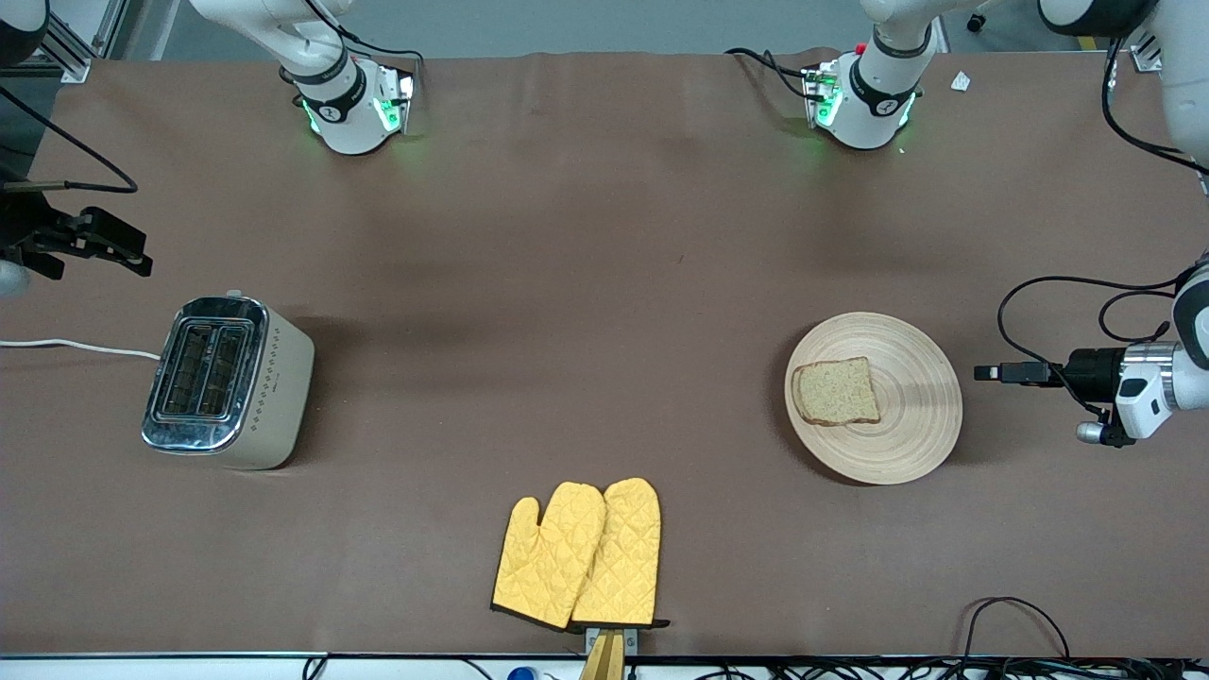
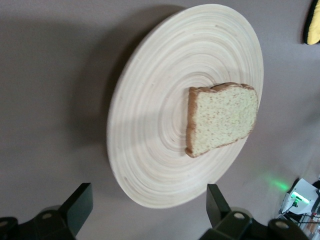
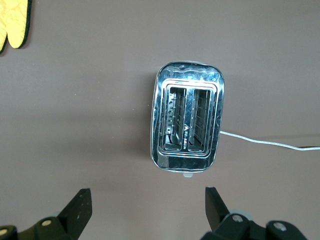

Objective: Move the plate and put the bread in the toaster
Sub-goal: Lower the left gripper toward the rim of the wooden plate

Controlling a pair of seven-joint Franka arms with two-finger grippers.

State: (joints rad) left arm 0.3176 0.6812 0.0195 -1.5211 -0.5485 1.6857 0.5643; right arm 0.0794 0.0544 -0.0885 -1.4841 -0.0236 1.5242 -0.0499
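Plate (image 1: 897,444) sits flat on the table (image 1: 567,283) toward my left arm's end, light wood with ring grooves. Bread (image 1: 837,391) lies flat on the plate, off-centre, on the part of it toward the right arm's end; crust edge is clear in the left wrist view (image 2: 221,119). Nothing touches either one.

Toaster (image 1: 227,382) stands upright toward my right arm's end, well apart from the plate. Chrome top, both slots open upward and showing only their wire racks. White cord (image 1: 76,347) runs off it toward the table edge at that end.

Left fingers (image 1: 987,372): well above the table, just beside the plate rim on its left-arm-end side, apart from it. In the left wrist view the two fingertips (image 2: 80,202) stand spread wide, with the plate's near rim between them in that view, gripping nothing.

Right fingers (image 1: 118,247): up in the air at the right arm's end, above the table by the toaster. In the right wrist view the fingertips (image 3: 80,205) are spread wide too, holding nothing, with the toaster (image 3: 188,123) straight below the camera.

Pair of yellow oven mitts (image 1: 581,557) lies flat, overlapping, near the table edge closest to the front camera, between toaster and plate, and nearer the camera than both.
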